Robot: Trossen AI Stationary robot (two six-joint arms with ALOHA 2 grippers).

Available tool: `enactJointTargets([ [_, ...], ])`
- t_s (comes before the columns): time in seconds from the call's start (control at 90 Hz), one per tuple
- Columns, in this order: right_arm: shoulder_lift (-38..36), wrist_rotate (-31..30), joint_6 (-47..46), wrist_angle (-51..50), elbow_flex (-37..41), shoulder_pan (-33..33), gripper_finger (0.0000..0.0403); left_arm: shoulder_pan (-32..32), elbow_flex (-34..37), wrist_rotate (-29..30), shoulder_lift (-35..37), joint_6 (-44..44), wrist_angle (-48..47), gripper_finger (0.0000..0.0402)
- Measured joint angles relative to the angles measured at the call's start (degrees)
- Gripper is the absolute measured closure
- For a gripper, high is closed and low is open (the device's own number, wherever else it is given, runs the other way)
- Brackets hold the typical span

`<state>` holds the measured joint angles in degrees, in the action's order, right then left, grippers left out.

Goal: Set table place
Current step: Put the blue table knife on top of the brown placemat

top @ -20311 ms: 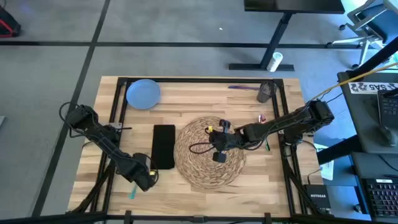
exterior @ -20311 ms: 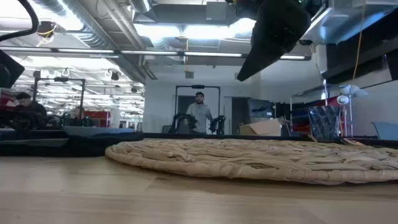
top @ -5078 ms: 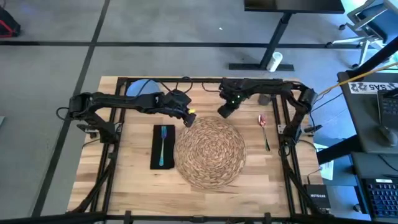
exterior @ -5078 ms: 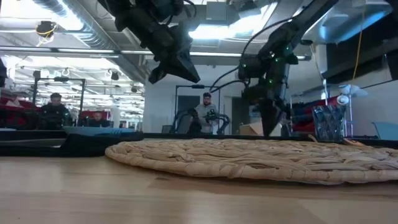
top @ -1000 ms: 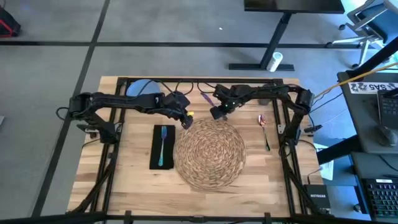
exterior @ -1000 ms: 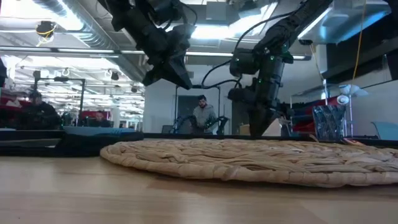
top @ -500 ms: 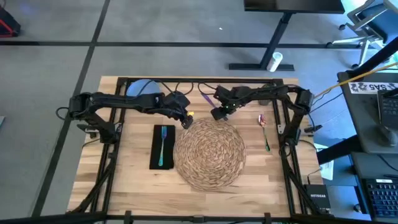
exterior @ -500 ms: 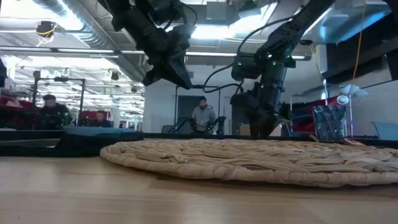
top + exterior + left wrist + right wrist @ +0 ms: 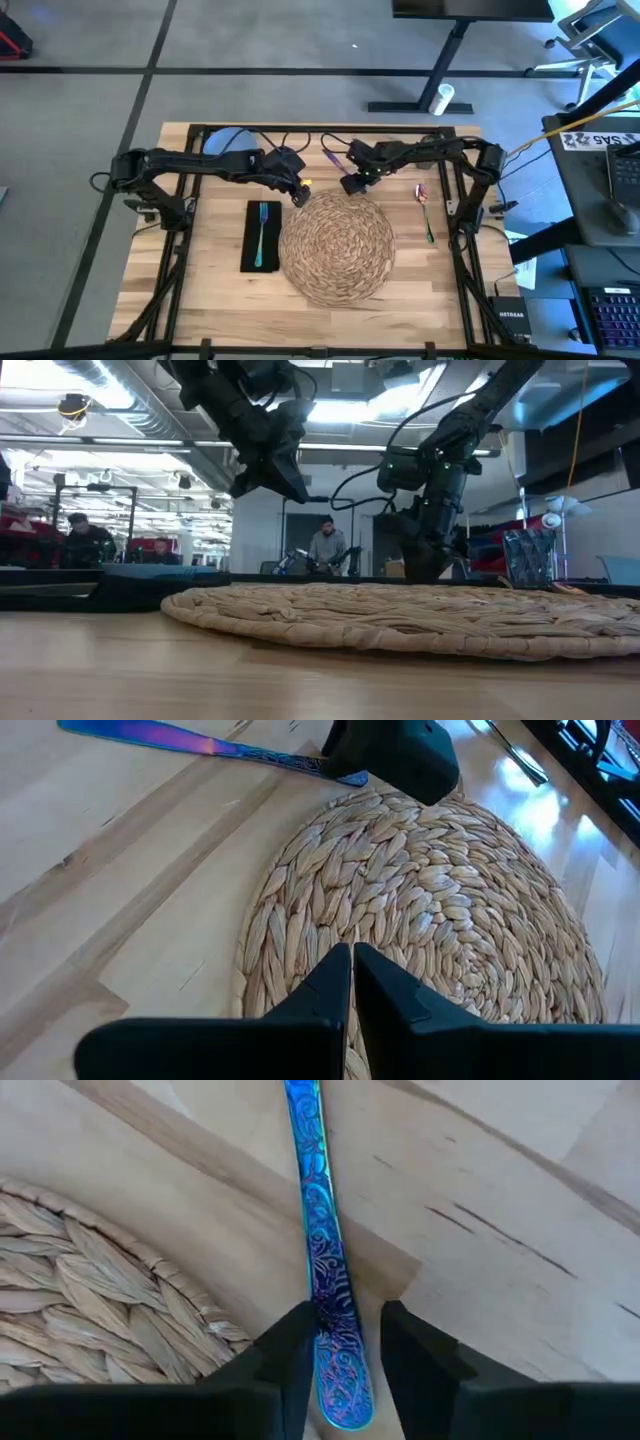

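At the table's [image 9: 400, 300] far left corner the blue plate [image 9: 225, 140] sits partly under the left arm, not yet on the mat. The black napkin [image 9: 250, 250] lies near the left edge and now carries the teal fork [image 9: 261, 235], which was not on it a minute ago. The left gripper [image 9: 299, 195] has held its place over the last second above the mat's [image 9: 340, 250] far left rim, fingers pressed together on nothing. The colourful cutlery piece [image 9: 325, 1230] has come from the far right edge to just beyond the mat's far rim. The right gripper [image 9: 348, 184] is open around its handle end and has nudged slightly rightward. A spoon [image 9: 423, 193] lies near the right edge. The plate and this piece remain to be placed.
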<state>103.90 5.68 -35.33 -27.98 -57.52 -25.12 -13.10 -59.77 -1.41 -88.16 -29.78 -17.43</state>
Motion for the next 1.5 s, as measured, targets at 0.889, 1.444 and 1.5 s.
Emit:
enactJointTargets([
  [0.889,-1.32,-0.14,0.90,0.85,0.39,0.04,0.0402,0.00,0.00,0.02,0.00,0.00,0.00,0.0402],
  [1.444,-2.84,1.15,-3.27,0.76,0.31,0.04,0.0349,0.00,0.00,0.11,0.00,0.00,0.00,0.0402],
  [1.5,-2.89,0.38,-3.22,0.78,0.31,0.04,0.0328,0.00,0.00,0.11,0.00,0.00,0.00,0.0402],
])
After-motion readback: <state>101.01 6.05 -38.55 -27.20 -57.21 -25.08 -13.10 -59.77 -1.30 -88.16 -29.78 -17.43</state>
